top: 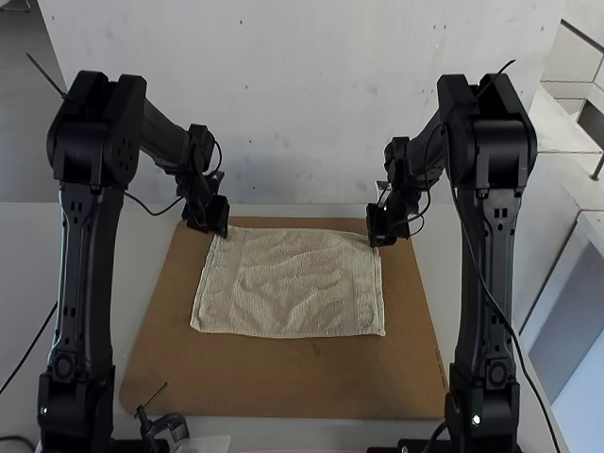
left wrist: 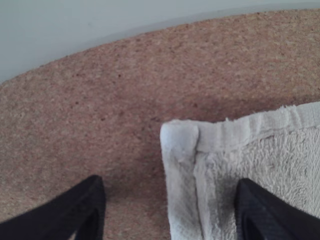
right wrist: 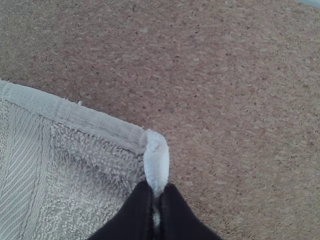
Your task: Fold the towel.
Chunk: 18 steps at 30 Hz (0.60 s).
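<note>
The cream towel [top: 293, 283] lies spread as a rough rectangle on the brown board. At its far left corner is my left gripper [top: 220, 232]; in the left wrist view this gripper [left wrist: 167, 207] stands open, one finger either side of the towel's side hem [left wrist: 182, 200]. My right gripper [top: 376, 242] is at the far right corner. In the right wrist view that gripper [right wrist: 156, 197] is shut on the towel's edge just below the corner, pinching the hem [right wrist: 156, 157]. The towel's far right corner is slightly pulled in.
The brown board [top: 283, 377] lies under the towel and extends past it on all sides, most on the near side. A pale wall [top: 302, 113] rises behind the table. A dark cabled object [top: 165, 427] is at the table's near left.
</note>
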### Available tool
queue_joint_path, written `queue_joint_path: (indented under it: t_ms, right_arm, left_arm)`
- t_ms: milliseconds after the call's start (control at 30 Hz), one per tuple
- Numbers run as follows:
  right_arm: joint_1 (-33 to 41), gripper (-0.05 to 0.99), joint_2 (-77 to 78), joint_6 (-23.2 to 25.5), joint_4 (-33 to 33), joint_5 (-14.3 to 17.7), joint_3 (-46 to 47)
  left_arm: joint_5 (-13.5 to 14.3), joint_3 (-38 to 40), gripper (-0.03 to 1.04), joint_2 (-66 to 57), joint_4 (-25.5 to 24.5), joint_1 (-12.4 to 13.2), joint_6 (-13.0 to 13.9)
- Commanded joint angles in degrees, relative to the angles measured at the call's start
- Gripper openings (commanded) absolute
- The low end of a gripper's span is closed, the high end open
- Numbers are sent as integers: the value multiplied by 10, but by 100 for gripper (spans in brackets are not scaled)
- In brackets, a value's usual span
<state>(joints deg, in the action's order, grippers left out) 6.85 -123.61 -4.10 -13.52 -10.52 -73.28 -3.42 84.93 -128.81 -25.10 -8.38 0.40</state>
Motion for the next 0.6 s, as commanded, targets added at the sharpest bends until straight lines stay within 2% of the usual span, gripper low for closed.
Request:
queue_joint_path:
  t_ms: [0, 300, 400, 500, 567]
  right_arm:
    - [2, 2, -4, 2, -4, -9, 16]
    - [4, 2, -4, 3, -5, -9, 16]
    - [4, 2, -4, 3, -5, -9, 17]
    - [3, 2, -4, 4, -3, -9, 19]
    - [2, 2, -4, 3, 0, -9, 22]
  left_arm:
    - [-63, 5, 56, -6, -4, -26, -17]
    - [-63, 12, 55, -6, -2, -47, -26]
    - [-63, 15, 44, -7, 1, -49, -30]
    - [-62, 15, 43, -8, 3, -49, -28]
    - [-60, 15, 34, -13, 5, -44, -28]
